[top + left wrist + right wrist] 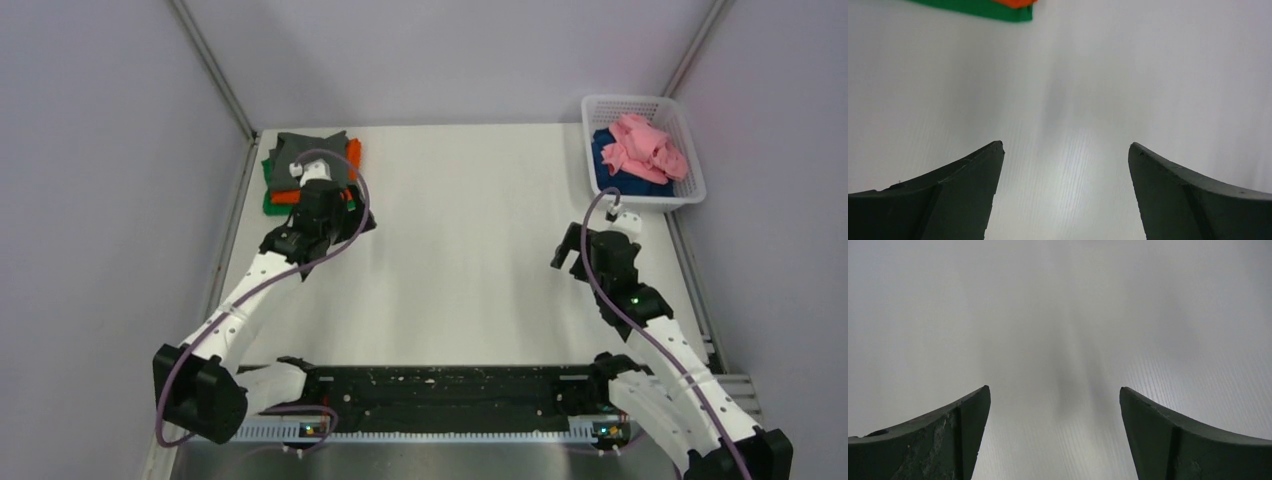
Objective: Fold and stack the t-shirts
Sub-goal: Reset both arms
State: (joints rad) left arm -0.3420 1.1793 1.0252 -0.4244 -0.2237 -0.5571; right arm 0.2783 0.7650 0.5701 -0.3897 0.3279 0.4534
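Top external, left arm [262, 272] across t-shirt stack [292, 148], basket [625, 100] back-right, left claw [1065, 146], right claw [1054, 388] spread.

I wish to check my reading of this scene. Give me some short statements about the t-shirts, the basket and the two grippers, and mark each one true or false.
1. The dark grey t-shirt lies above the orange t-shirt at the far left of the table. True.
2. The pink t-shirt lies on the bare table. False: it lies in the white basket, over the dark blue t-shirt.
3. The left gripper and the right gripper are both open and empty. True.
4. The right gripper is above the folded t-shirts. False: its wrist view shows only bare table beneath it.
5. The green t-shirt lies over the orange one. False: the orange lies over the green.
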